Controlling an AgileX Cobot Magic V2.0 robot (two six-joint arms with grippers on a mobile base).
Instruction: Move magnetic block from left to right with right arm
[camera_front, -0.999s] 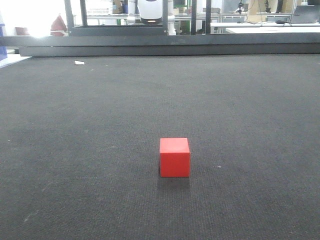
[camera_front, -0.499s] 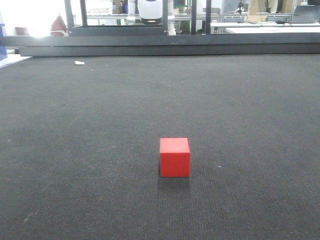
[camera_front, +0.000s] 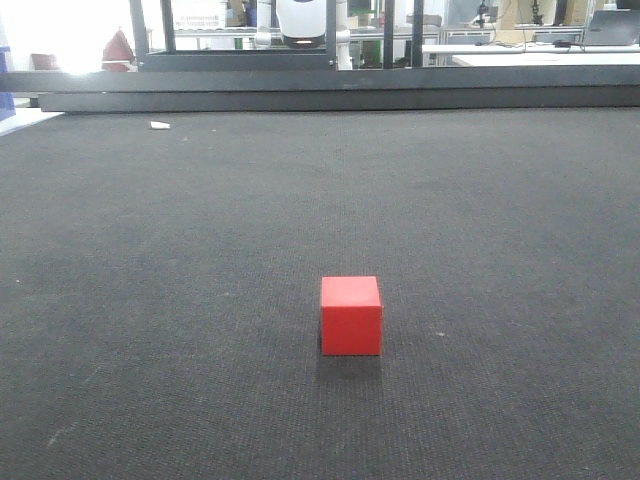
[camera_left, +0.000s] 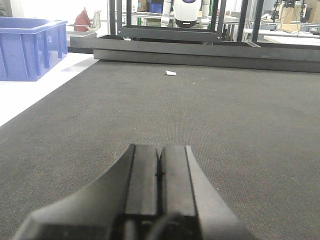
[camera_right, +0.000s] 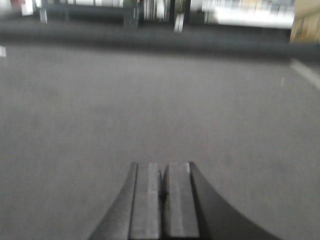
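Note:
The magnetic block (camera_front: 351, 315), a small plain red cube, sits alone on the dark carpet-like table (camera_front: 200, 250) in the front-facing view, a little right of centre and near the camera. No gripper shows in that view. My left gripper (camera_left: 159, 148) fills the bottom of the left wrist view, shut with its pads together and nothing between them. My right gripper (camera_right: 162, 166) is likewise shut and empty in the blurred right wrist view. The block shows in neither wrist view.
A raised black ledge (camera_front: 330, 92) runs along the table's far edge. A small white scrap (camera_front: 158, 125) lies far left near it. A blue plastic bin (camera_left: 30, 47) stands off the table's left side. Racks and a white robot body stand beyond.
The block sits a pixel or two further right in the front-facing view, a slight camera shift. My right gripper has risen a little and turned slightly.

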